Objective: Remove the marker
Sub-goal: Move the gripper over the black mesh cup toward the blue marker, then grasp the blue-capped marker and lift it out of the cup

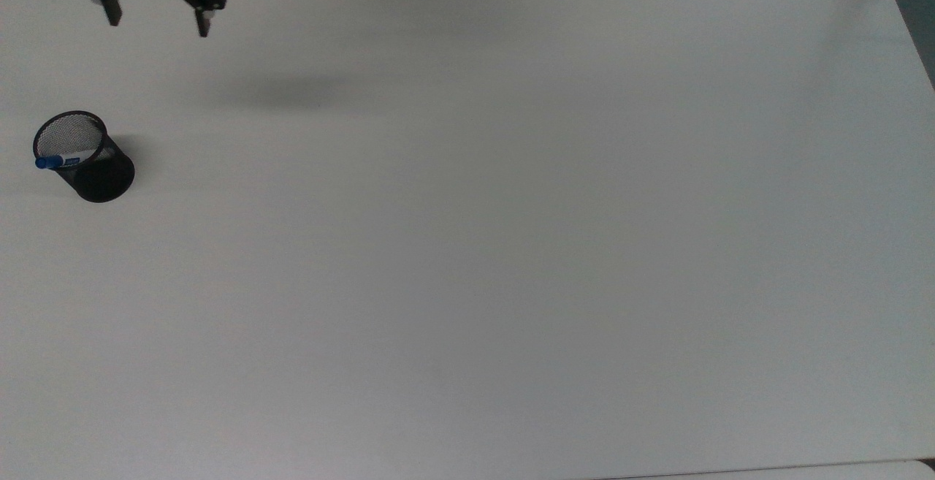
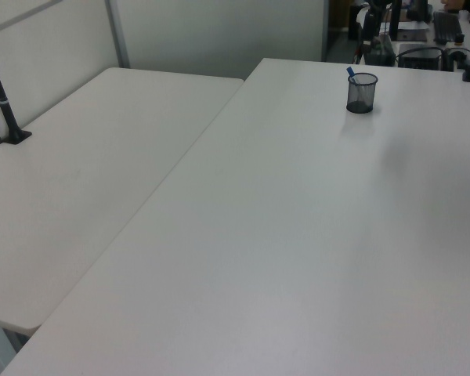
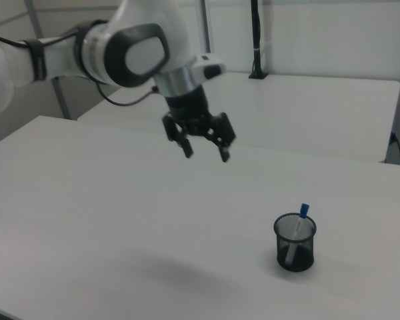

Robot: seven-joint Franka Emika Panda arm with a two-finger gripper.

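Trouble lies in the cup point(image 1: 84, 156) near the counter's point(image 1: 511, 246) end edge: it looks light, and the marker point(image 3: 297, 229) leans inside, cap above the rim. The gripper point(image 1: 155, 18) hangs high, well apart, fingers spread; a skewed descent could tip the cup.

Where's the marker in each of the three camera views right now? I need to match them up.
Top view: the marker is at the far left, leaning in the mesh cup, blue cap over the rim.
Left view: upper right, blue cap poking out of the cup.
Right view: lower right, marker standing tilted in the cup, cap up.
Shared landmark: the black mesh cup on the white table.
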